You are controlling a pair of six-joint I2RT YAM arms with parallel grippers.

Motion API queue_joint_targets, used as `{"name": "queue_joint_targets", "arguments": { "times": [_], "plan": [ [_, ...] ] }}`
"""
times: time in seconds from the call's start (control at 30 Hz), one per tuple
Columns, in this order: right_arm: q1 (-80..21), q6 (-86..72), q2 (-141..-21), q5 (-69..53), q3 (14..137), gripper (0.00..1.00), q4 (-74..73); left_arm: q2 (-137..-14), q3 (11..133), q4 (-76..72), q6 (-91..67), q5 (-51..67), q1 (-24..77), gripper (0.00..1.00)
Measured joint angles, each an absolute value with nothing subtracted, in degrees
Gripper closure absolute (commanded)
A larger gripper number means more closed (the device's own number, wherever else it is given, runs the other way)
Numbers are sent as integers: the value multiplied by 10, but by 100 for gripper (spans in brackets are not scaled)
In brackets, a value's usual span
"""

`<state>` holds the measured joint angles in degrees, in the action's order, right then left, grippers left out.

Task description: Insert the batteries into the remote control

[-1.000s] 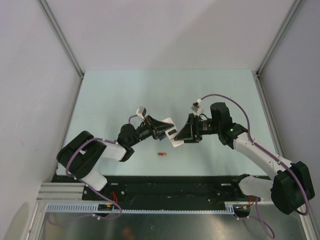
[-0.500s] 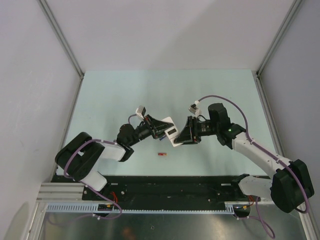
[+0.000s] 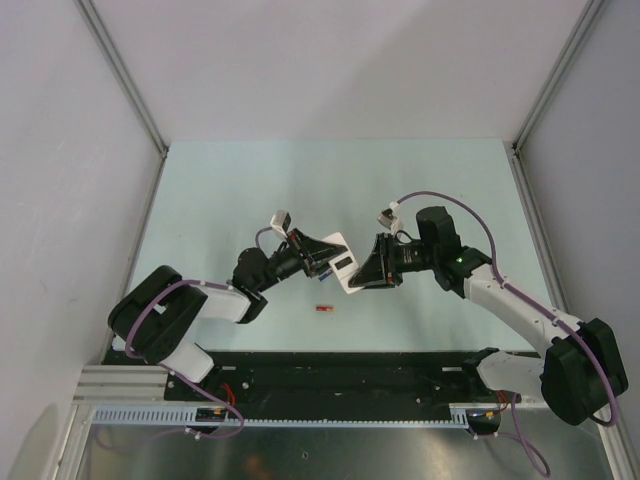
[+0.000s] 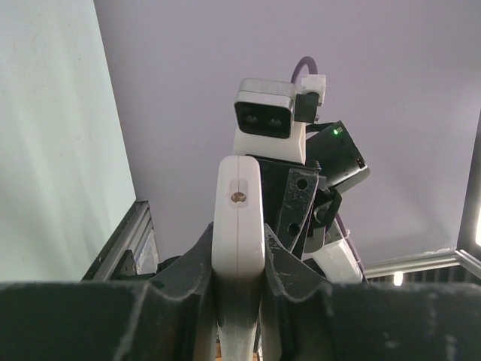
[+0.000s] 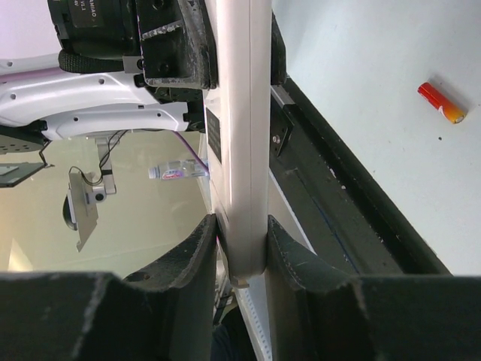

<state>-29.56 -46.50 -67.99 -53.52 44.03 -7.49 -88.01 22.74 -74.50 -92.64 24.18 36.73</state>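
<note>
Above the middle of the bench (image 3: 200,200), the left hand (image 4: 238,252) and right hand (image 5: 240,244) each grip the white remote (image 3: 343,264), fingers pressed against its sides, while a red battery (image 3: 323,309) lies on the bench at its 7 o'clock.

The fingers (image 4: 188,286) hide the lower part of the remote control (image 4: 239,218).

Pale green table (image 3: 200,200), red battery (image 3: 322,310) near front edge

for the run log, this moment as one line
left pincer: gripping remote control | right pincer: closed on remote control | red battery: on table
</note>
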Motion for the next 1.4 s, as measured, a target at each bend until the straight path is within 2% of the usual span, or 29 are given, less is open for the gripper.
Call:
{"name": "queue_joint_targets", "arguments": {
  "times": [0.27,0.53,1.1,1.4],
  "plan": [
    [-296,-466,-680,-534,440,88,-77,-880,227,-745,-925,243,367,100],
    [-296,-479,-685,-533,440,93,-75,-880,226,-745,-923,246,368,100],
    [-300,-493,-707,-559,440,95,-82,-860,204,-744,-899,223,386,100],
    [-300,-492,-714,-574,447,93,-93,-849,204,-740,-889,218,394,100]
  ]
}}
